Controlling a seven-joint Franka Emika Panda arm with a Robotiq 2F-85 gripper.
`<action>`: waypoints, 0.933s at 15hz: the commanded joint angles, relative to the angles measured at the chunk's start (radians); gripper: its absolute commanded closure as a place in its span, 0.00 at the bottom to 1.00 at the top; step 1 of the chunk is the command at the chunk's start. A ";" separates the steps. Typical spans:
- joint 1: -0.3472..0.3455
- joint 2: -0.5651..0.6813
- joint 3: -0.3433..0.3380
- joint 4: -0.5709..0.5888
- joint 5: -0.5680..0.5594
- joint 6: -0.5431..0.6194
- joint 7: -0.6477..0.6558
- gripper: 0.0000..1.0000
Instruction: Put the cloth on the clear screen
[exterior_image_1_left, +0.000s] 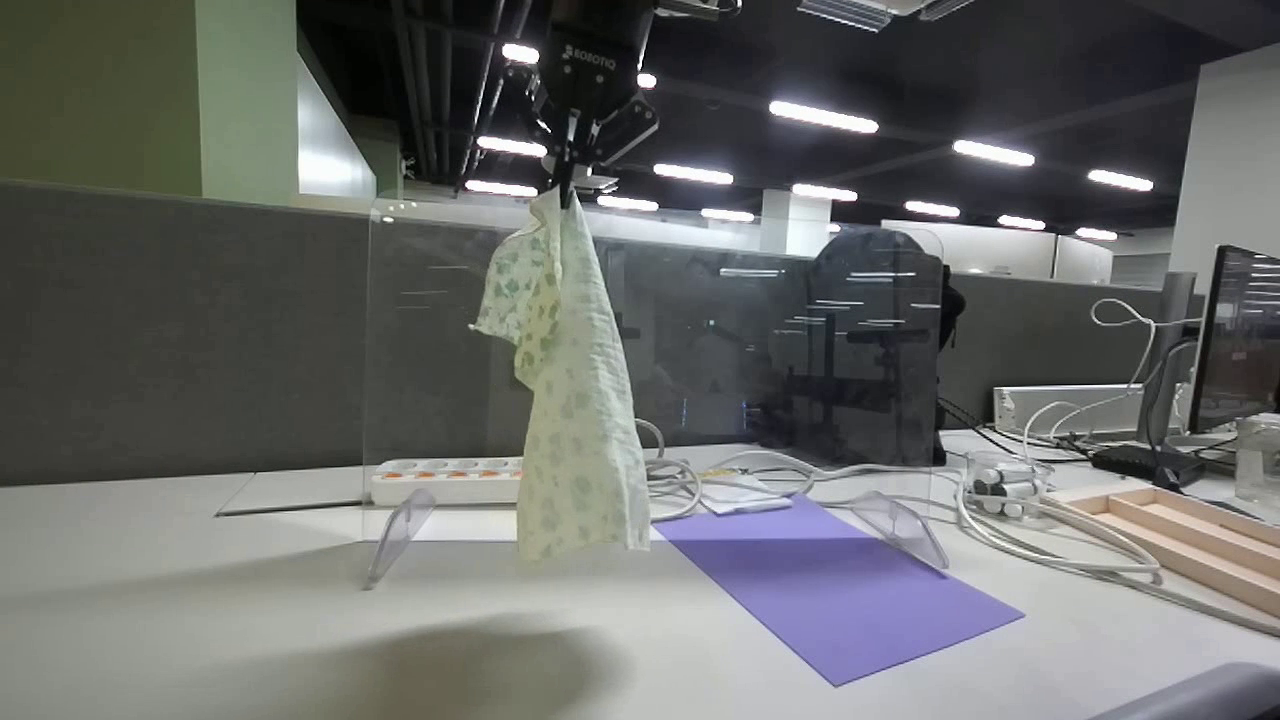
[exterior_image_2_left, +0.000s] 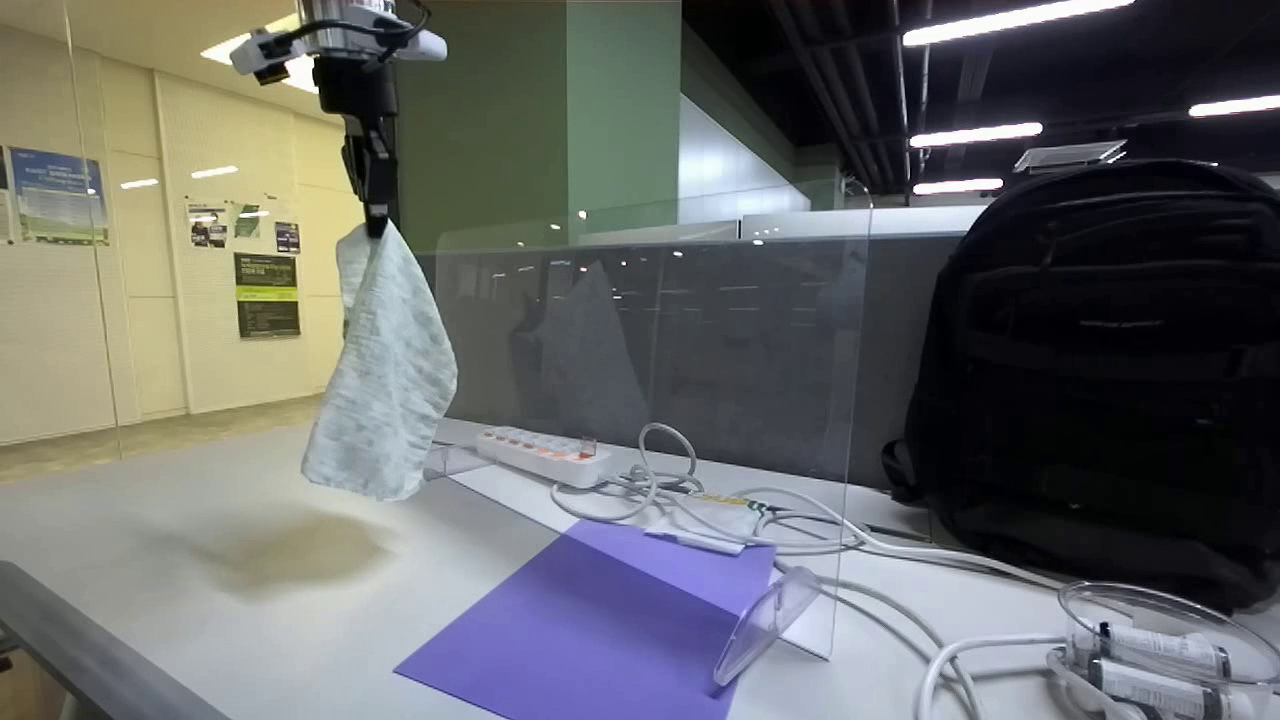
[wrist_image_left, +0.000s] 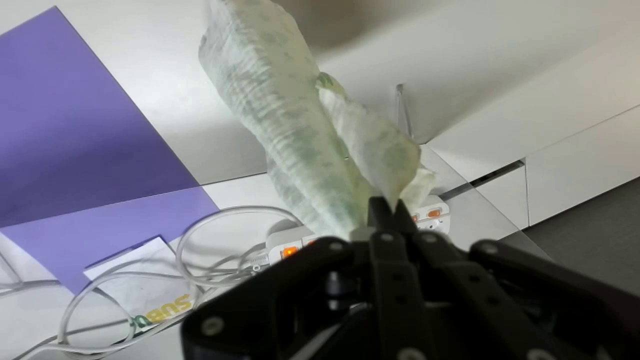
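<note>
A pale green patterned cloth (exterior_image_1_left: 585, 430) hangs from my gripper (exterior_image_1_left: 566, 192). The cloth also shows in an exterior view (exterior_image_2_left: 385, 370) and in the wrist view (wrist_image_left: 295, 130). My gripper (wrist_image_left: 390, 206) is shut on the cloth's upper part, and the rest drapes down in folds. The clear screen (exterior_image_1_left: 720, 340) stands upright on the table on two clear feet. In an exterior view the cloth hangs in front of the screen (exterior_image_2_left: 740, 350), apart from it, with its reflection in the panel. The fingertips (exterior_image_2_left: 377, 222) are around the height of the screen's top edge. The cloth's lower hem is above the table.
A purple sheet (exterior_image_1_left: 830, 590) lies partly under the screen. A white power strip (exterior_image_2_left: 545, 455) and looped cables (exterior_image_1_left: 690, 490) lie behind it. A black backpack (exterior_image_2_left: 1100, 380) stands at the back. A clear cup (exterior_image_2_left: 1165, 650), wooden tray (exterior_image_1_left: 1190, 540) and monitor (exterior_image_1_left: 1240, 335) are to the side.
</note>
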 joint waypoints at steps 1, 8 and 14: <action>-0.024 -0.004 0.024 0.012 -0.031 0.021 0.007 1.00; -0.089 -0.011 0.049 0.075 -0.190 0.233 0.052 1.00; -0.187 0.001 0.082 0.173 -0.323 0.421 0.172 1.00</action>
